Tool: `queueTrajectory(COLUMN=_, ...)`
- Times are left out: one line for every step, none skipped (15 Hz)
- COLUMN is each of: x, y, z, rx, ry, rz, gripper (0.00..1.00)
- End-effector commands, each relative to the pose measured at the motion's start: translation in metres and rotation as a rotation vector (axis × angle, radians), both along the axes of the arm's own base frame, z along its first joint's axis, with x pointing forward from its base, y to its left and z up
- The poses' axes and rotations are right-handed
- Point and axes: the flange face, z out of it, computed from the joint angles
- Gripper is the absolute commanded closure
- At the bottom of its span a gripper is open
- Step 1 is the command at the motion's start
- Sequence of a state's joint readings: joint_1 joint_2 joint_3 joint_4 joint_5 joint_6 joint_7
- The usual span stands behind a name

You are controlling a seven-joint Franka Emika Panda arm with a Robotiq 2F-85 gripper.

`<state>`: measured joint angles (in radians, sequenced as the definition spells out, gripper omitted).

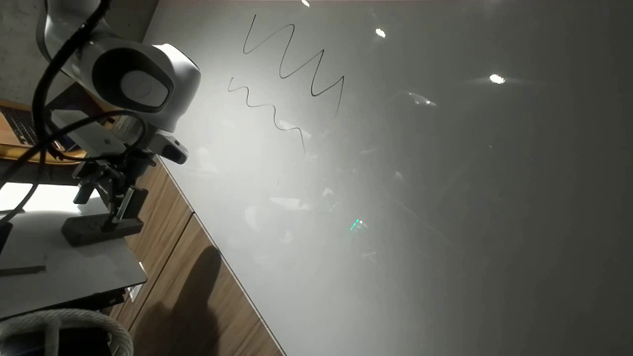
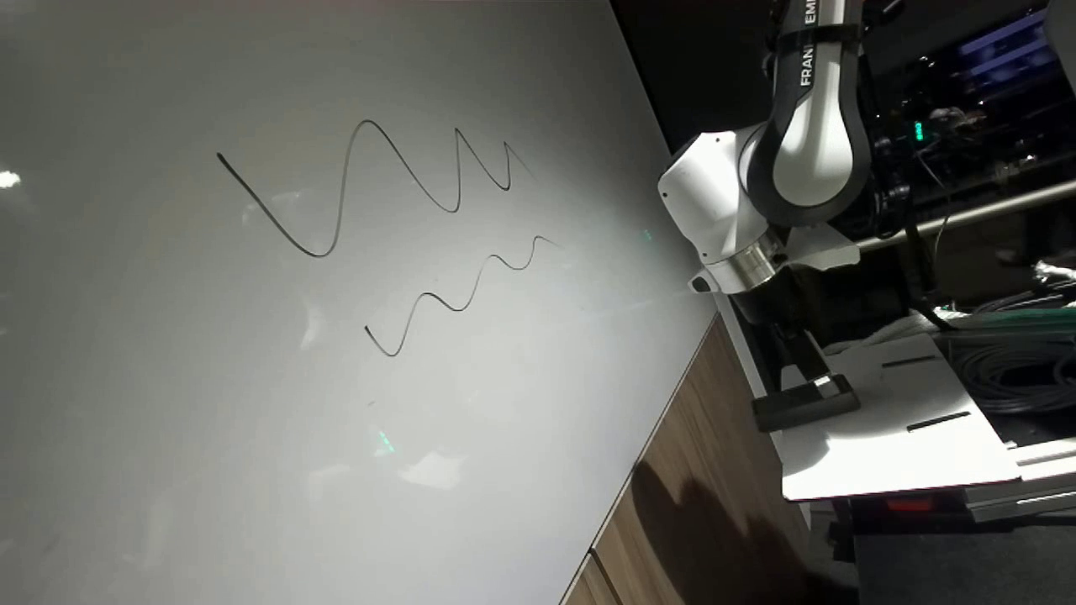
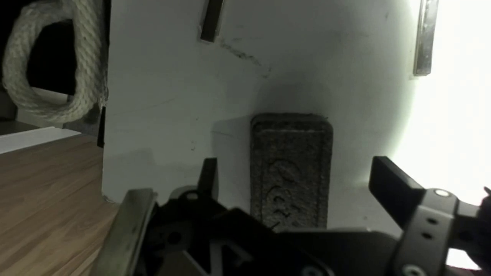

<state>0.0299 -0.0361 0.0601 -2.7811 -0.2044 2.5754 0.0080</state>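
"Gripper (image 3: 295,172) clear to make out?"

"Yes: you have its fingers (image 3: 395,191) spread, with the dark block (image 3: 291,172) lying between them on the white platform (image 3: 161,122), bare surface showing either side."

"And what's hidden?"

"From the wrist view, you lose the block's near end behind the gripper; its raised marks are too dim to read. The rope loop (image 3: 87,53) runs out at the top edge."

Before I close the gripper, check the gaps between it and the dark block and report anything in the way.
Nothing visible is. In the wrist view, the open gripper has its fingers to either side of the dark block, with only pale shelf showing in the gaps. The gripper hides the block's lower end.
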Motion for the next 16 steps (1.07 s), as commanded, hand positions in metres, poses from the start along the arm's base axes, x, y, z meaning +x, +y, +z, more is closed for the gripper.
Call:
queueTrajectory(x=0.0, y=0.003, z=-0.009, rx=-0.018, ry=-0.015, rz=0.009, gripper=0.0)
queueTrajectory(x=0.0, y=0.002, z=-0.012, rx=-0.019, ry=-0.014, rz=0.007, gripper=0.0)
queueTrajectory(x=0.0, y=0.002, z=-0.014, rx=-0.022, ry=-0.012, rz=0.006, gripper=0.0)
queueTrajectory(x=-0.001, y=0.003, z=-0.016, rx=-0.024, ry=-0.01, rz=0.006, gripper=0.0)
queueTrajectory(x=-0.001, y=0.003, z=-0.018, rx=-0.026, ry=-0.009, rz=0.006, gripper=0.0)
queueTrajectory(x=-0.002, y=0.004, z=-0.019, rx=-0.026, ry=-0.01, rz=0.006, gripper=0.0)
queueTrajectory(x=-0.002, y=0.005, z=-0.021, rx=-0.025, ry=-0.01, rz=0.007, gripper=0.0)
queueTrajectory(x=-0.002, y=0.006, z=-0.022, rx=-0.025, ry=-0.01, rz=0.008, gripper=0.0)
queueTrajectory(x=-0.002, y=0.009, z=-0.022, rx=-0.026, ry=-0.011, rz=0.013, gripper=0.0)
queueTrajectory(x=-0.003, y=0.01, z=-0.023, rx=-0.027, ry=-0.013, rz=0.015, gripper=0.0)
queueTrajectory(x=-0.003, y=0.011, z=-0.024, rx=-0.027, ry=-0.013, rz=0.016, gripper=0.0)
queueTrajectory(x=-0.003, y=0.011, z=-0.025, rx=-0.027, ry=-0.012, rz=0.014, gripper=0.0)
queueTrajectory(x=-0.003, y=0.012, z=-0.025, rx=-0.028, ry=-0.012, rz=0.014, gripper=0.0)
queueTrajectory(x=-0.003, y=0.013, z=-0.026, rx=-0.028, ry=-0.012, rz=0.014, gripper=0.0)
queueTrajectory(x=-0.004, y=0.013, z=-0.026, rx=-0.029, ry=-0.012, rz=0.014, gripper=0.0)
queueTrajectory(x=-0.004, y=0.014, z=-0.026, rx=-0.028, ry=-0.012, rz=0.013, gripper=0.0)
